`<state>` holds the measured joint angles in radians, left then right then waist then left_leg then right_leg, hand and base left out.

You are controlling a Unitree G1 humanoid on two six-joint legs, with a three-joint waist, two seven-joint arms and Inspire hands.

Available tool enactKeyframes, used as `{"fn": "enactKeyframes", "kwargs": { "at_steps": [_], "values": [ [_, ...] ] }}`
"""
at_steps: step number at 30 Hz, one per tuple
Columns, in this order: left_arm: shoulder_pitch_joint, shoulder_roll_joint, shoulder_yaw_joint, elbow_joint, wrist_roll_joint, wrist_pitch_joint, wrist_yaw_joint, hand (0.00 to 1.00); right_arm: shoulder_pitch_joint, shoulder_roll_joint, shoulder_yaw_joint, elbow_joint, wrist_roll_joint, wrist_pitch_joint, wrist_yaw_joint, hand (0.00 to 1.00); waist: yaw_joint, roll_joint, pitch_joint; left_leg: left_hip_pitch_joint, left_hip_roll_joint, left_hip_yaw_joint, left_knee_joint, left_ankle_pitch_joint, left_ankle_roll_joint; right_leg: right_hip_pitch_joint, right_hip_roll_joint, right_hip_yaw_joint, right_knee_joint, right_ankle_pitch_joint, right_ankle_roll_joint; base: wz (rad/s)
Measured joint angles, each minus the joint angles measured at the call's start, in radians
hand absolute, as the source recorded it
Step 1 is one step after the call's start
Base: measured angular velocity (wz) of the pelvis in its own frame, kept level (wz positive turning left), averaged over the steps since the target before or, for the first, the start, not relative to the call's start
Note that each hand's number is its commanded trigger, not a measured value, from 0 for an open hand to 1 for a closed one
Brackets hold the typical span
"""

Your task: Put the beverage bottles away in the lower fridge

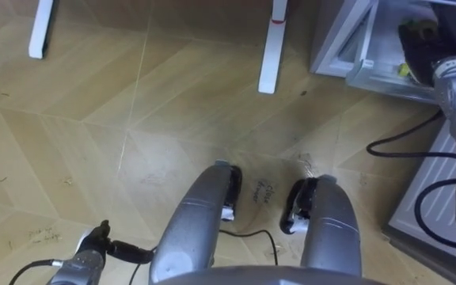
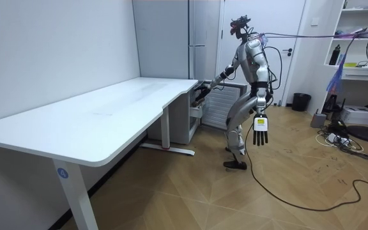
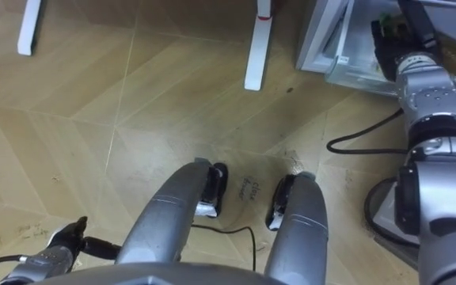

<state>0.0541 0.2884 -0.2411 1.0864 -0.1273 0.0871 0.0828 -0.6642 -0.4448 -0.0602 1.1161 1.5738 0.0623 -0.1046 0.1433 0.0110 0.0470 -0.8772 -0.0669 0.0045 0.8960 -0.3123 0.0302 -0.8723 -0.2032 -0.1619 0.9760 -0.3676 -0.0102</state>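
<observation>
The robot stands bent forward beside the white desk point(image 2: 107, 108), facing the grey fridge point(image 2: 171, 38). Its right hand point(image 1: 419, 38) reaches into the fridge's lower drawer point(image 1: 374, 77); its grip cannot be told. The left hand point(image 2: 259, 131) hangs straight-fingered and empty. A yellow-green object point(image 1: 403, 70), perhaps a drink, lies just beside the right hand.

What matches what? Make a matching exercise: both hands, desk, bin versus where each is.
1 left hand
2 right hand
3 desk
4 bin

a reaching into the open fridge
b room view's right, behind the robot
c hanging at the robot's side
d room view's left, beside the fridge

Pairs: 1-c, 2-a, 3-d, 4-b
</observation>
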Motion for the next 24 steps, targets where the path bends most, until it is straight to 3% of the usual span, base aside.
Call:
{"fn": "enactKeyframes", "kwargs": {
  "at_steps": [19, 24],
  "values": [
    [0.004, 0.000, 0.001, 0.002, 0.011, 0.017, -0.008, 0.00, 0.001, -0.002, 0.000, 0.047, -0.010, 0.005, -0.015, 0.00, 0.001, 0.001, 0.0004, 0.052, 0.002, -0.005, -0.036, 0.000, 0.000, 0.056, 0.008, -0.001, -0.045, 0.005, 0.005, 0.00],
    [-0.001, 0.000, 0.004, 0.006, 0.011, 0.017, -0.018, 0.00, 0.012, -0.002, 0.002, 0.051, -0.093, 0.007, -0.008, 0.00, -0.001, 0.002, 0.0001, 0.089, 0.005, -0.005, -0.060, 0.001, 0.001, 0.092, 0.015, -0.003, -0.075, 0.012, 0.011, -0.03]
  ]
}}
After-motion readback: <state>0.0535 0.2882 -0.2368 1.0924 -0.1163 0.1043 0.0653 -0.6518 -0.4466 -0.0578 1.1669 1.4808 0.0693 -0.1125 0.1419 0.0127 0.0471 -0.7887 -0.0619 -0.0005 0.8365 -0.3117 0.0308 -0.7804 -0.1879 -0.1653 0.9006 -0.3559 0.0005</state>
